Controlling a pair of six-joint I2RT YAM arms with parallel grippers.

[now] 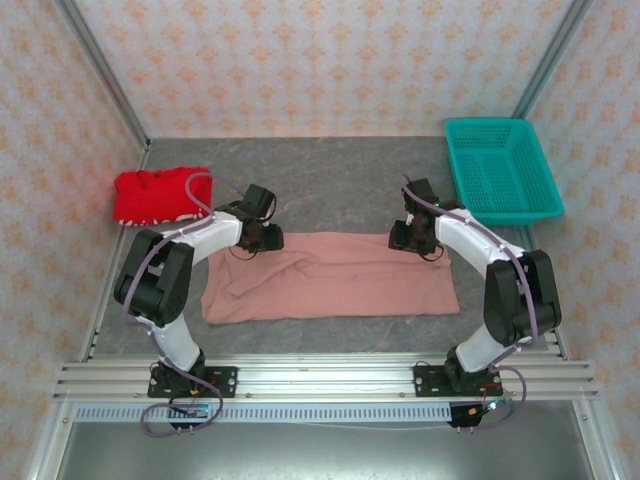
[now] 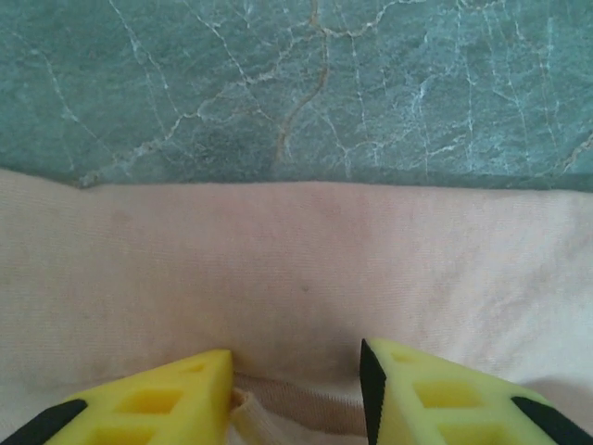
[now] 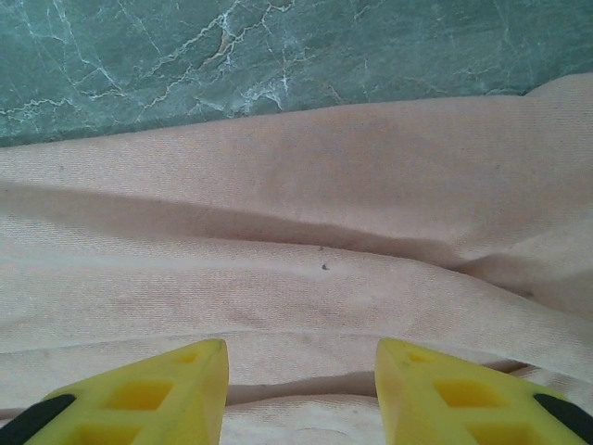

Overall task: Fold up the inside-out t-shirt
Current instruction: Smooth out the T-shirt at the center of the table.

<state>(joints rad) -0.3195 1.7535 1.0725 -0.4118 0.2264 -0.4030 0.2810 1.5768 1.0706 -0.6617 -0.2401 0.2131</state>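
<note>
The inside-out t-shirt [image 1: 330, 278] lies flat on the table as a wide salmon-pink rectangle. My left gripper [image 1: 258, 238] hovers low over its far left corner, and my right gripper [image 1: 408, 238] over its far right corner. In the left wrist view the yellow fingers of the left gripper [image 2: 296, 371] stand apart over the t-shirt [image 2: 296, 260], with a ribbed edge [image 2: 296, 413] lying loose between them. In the right wrist view the right gripper [image 3: 301, 371] is open above the creased t-shirt [image 3: 306, 232], and its fingers grip no cloth.
A bright red garment [image 1: 155, 195] is bunched at the far left of the grey marble table [image 1: 340, 180]. A teal basket [image 1: 487, 124] stands at the far right corner. Patterned walls close in the back and both sides.
</note>
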